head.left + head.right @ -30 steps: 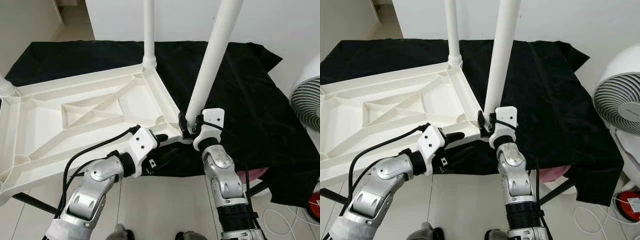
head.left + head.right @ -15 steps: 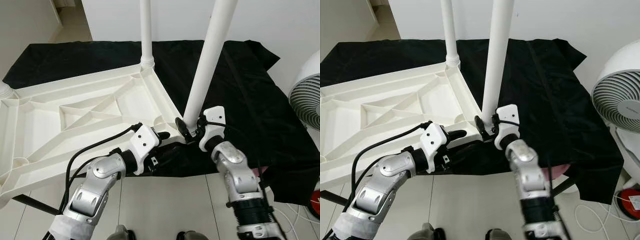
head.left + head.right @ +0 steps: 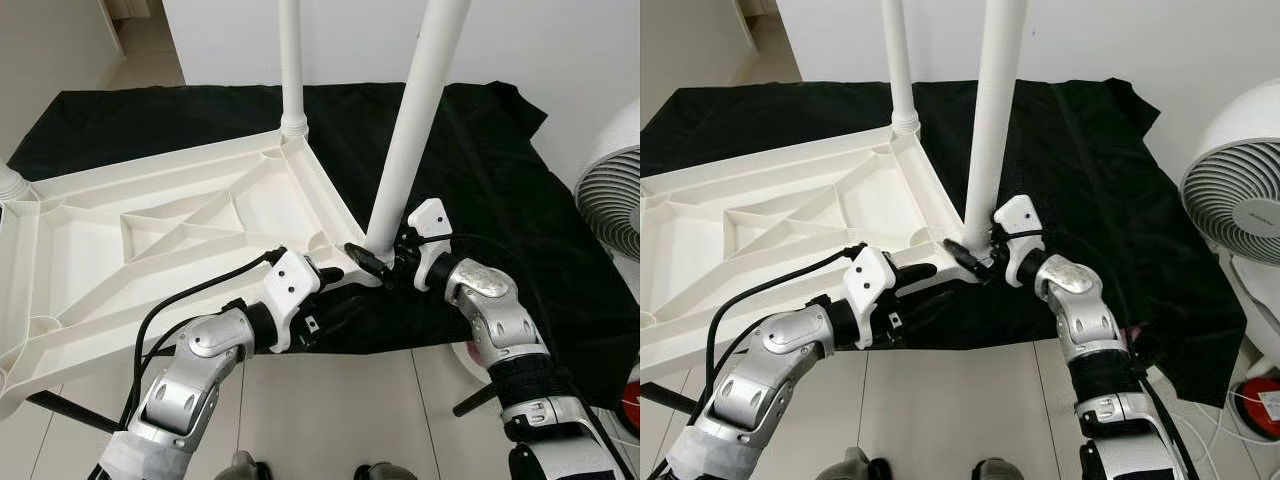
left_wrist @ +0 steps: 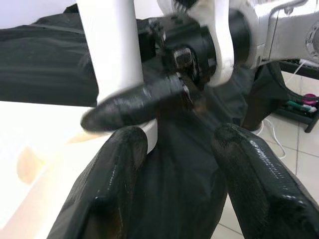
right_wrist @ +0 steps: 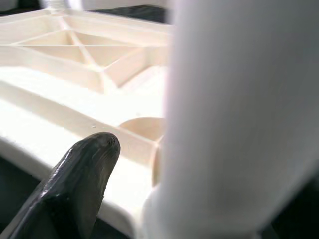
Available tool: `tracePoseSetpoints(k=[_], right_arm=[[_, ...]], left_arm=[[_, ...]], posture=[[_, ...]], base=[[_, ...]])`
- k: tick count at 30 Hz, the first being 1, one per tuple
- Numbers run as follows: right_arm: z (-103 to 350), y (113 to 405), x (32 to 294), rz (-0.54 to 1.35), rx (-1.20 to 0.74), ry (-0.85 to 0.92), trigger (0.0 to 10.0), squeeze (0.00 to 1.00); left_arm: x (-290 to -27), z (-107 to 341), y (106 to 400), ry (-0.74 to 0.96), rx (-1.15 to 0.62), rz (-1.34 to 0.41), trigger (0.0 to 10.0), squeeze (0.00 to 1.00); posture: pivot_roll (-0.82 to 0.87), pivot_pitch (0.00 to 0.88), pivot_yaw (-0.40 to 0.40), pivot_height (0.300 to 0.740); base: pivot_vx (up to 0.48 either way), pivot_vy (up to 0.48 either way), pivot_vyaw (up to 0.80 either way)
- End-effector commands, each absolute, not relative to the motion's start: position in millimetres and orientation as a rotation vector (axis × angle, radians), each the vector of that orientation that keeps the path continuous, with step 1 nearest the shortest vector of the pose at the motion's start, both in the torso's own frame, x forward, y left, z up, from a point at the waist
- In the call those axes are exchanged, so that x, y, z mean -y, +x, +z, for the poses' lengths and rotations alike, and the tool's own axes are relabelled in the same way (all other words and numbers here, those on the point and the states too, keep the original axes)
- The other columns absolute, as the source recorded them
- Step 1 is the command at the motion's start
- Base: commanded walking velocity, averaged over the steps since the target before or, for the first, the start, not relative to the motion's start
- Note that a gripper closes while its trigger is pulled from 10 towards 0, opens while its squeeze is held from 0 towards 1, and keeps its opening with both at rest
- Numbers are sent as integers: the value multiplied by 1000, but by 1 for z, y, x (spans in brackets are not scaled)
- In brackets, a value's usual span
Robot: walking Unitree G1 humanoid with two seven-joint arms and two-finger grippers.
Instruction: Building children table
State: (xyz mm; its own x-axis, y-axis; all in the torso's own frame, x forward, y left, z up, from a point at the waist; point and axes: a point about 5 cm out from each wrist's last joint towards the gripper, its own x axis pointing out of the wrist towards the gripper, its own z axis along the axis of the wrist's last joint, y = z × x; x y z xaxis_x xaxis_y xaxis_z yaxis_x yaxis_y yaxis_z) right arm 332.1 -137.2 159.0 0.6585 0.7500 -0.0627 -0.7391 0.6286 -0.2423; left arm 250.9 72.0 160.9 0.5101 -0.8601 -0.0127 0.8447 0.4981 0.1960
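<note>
The white plastic table top (image 3: pixel 170 220) lies upside down on a black cloth (image 3: pixel 500 170). One white leg (image 3: pixel 291 60) stands in its far corner, and a leg stub (image 3: pixel 10 183) sits at the left corner. A second white leg (image 3: pixel 410 130) stands nearly upright in the near right corner. My right gripper (image 3: pixel 372 252) is shut on this leg's base, one finger (image 5: pixel 79 174) across its front. My left gripper (image 3: pixel 335 290) is open just below that corner, its fingers (image 4: pixel 119 164) spread with only cloth between them.
A white fan (image 3: pixel 1240 200) stands at the right, beside the cloth. A red object (image 3: pixel 1260 405) and cables lie on the tiled floor near it. A pink thing (image 3: pixel 465 355) shows under the cloth's edge. A white wall runs behind.
My right arm has swung its elbow out to the right, turning the gripper around the leg's base. The leg stands at about the same tilt as before. The left gripper has barely moved.
</note>
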Motion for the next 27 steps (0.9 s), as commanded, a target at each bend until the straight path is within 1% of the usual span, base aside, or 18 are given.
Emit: tracePoseSetpoints(k=[1, 3, 8, 9, 11, 14, 18, 19, 27], right_arm=[[157, 334, 136, 886, 37, -261, 10000, 0], [157, 338, 133, 906, 42, -258, 10000, 0], [157, 341, 129, 916, 52, -253, 10000, 0], [156, 342, 129, 898, 62, -245, 10000, 0], [156, 342, 129, 898, 62, -245, 10000, 0], [152, 345, 130, 840, 86, -241, 10000, 0], [152, 345, 130, 840, 86, -241, 10000, 0], [146, 345, 132, 803, 86, -226, 10000, 0], [144, 343, 132, 834, 96, -192, 10000, 0]], left_arm=[[-74, 157, 250, 184, 71, -1004, 10000, 0], [-77, 151, 251, 187, 63, -970, 10000, 0], [-78, 147, 253, 171, 60, -939, 10000, 0], [-80, 143, 255, 157, 55, -911, 10000, 0], [-80, 143, 255, 157, 55, -911, 10000, 0], [-81, 134, 257, 136, 38, -873, 10000, 0], [-81, 134, 257, 136, 38, -873, 10000, 0], [-79, 130, 257, 138, 34, -857, 10000, 0], [-77, 137, 258, 130, 55, -881, 10000, 0]], posture=[[-68, 49, 65, 740], [-53, 43, 51, 740], [-49, 43, 47, 740], [-44, 44, 37, 740], [-44, 44, 37, 740], [-43, 46, 36, 740], [-43, 46, 36, 740], [-53, 49, 45, 740], [-60, 53, 50, 740]], base=[[0, 0, 0], [0, 0, 0], [0, 0, 0], [0, 0, 0], [0, 0, 0], [0, 0, 0], [0, 0, 0], [0, 0, 0], [0, 0, 0]])
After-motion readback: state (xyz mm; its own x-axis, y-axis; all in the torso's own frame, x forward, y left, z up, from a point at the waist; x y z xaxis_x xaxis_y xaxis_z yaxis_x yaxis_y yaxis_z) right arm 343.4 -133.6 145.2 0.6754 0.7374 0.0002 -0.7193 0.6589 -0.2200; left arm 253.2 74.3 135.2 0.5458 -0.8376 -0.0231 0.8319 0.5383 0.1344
